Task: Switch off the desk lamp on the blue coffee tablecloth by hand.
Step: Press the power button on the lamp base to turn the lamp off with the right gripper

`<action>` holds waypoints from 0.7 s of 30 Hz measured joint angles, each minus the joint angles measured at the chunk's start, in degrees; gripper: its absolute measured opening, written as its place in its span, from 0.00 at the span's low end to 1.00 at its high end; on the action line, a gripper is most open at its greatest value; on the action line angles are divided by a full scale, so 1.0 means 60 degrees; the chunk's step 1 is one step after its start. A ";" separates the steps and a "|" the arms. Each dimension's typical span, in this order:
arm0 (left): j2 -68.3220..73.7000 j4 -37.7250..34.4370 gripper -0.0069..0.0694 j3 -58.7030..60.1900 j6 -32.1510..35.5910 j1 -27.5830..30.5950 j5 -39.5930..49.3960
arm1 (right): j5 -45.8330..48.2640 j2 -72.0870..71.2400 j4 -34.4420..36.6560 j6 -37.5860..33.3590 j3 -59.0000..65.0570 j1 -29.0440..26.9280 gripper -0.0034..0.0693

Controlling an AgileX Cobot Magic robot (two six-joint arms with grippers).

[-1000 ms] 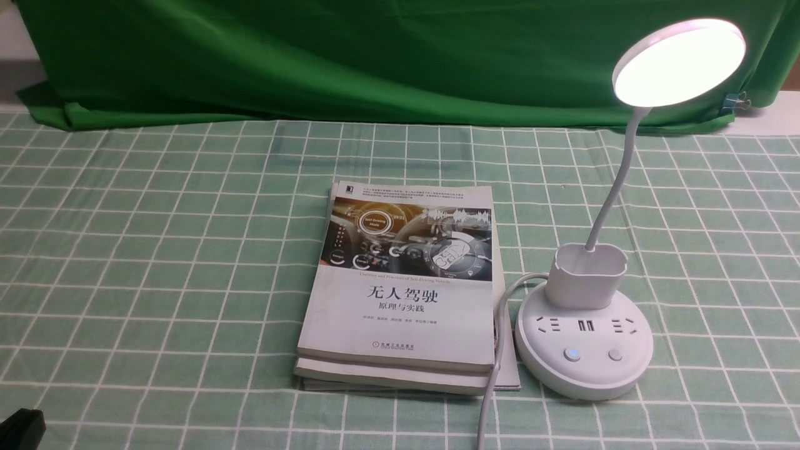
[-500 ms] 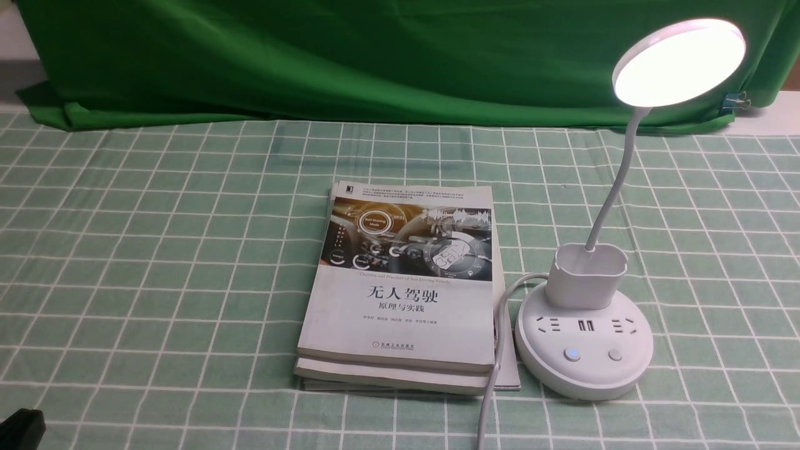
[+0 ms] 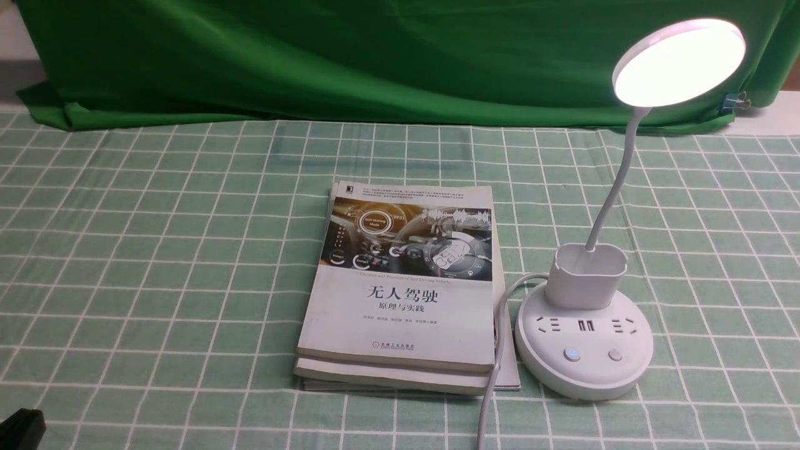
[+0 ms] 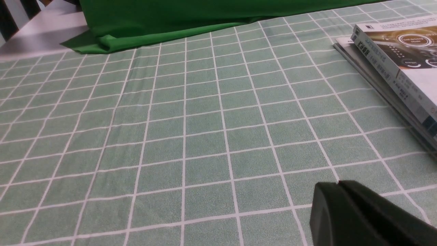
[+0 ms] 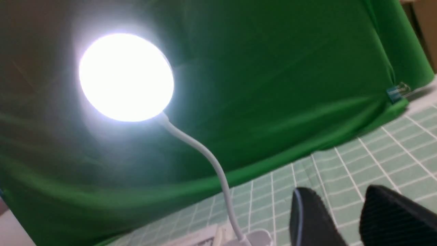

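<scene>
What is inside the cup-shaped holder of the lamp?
The foot of the bendy neck stands in the holder. The holder's front wall hides its bottom.

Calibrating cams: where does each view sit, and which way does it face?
Front: between the arms, facing forward at books and lamp; black edge of the left arm.
Left wrist: across tablecloth; dark fingertips.
Right wrist: at lit lamp head; dark gripper fingers.
Both wrists share the green curtain.

The table is covered by a pale green tablecloth (image 3: 156,281) with a white grid. A stack of books (image 3: 400,294) and the base of the desk lamp (image 3: 584,347) rest directly on it.
</scene>
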 joint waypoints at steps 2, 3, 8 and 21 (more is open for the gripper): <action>0.0000 0.0000 0.09 0.0000 0.0000 0.0000 0.0000 | -0.0030 0.0000 0.0021 -0.0013 0.0000 0.0000 0.38; 0.0000 0.0000 0.09 0.0000 0.0000 0.0000 0.0000 | -0.0030 0.0000 0.0021 -0.0033 0.0000 0.0000 0.38; 0.0000 0.0000 0.09 0.0000 0.0000 0.0000 0.0000 | 0.0018 0.0000 0.0021 -0.0039 0.0000 0.0000 0.32; 0.0000 0.0000 0.09 0.0000 0.0000 0.0000 0.0000 | 0.5483 0.4020 0.0030 -0.1336 -0.3600 0.0691 0.10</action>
